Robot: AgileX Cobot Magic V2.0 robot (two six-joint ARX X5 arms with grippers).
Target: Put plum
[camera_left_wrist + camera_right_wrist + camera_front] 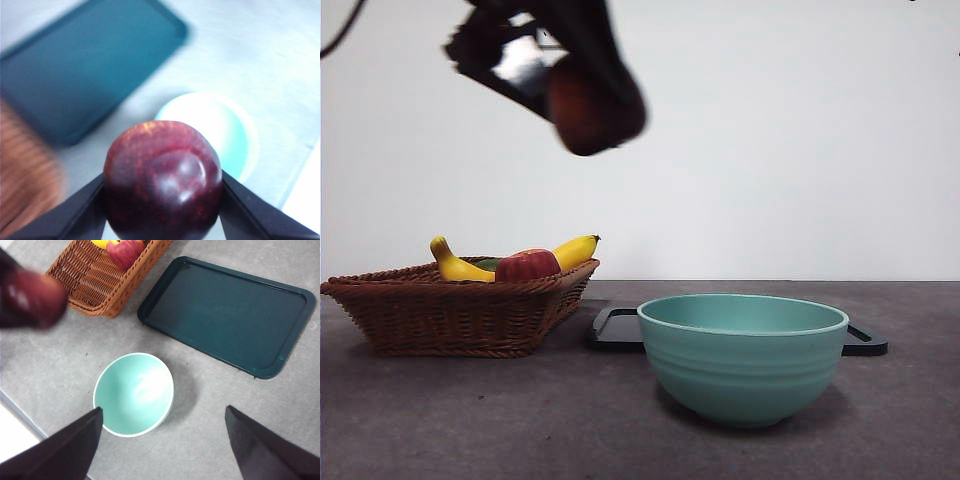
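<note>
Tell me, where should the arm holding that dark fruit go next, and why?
Probably sideways and down toward the green bowl. The left gripper is shut on the glossy dark maroon plum, held high in the air, between the brown wicker basket and the bowl. The bowl looks empty, as does the dark flat tray, so either could take it.
</note>
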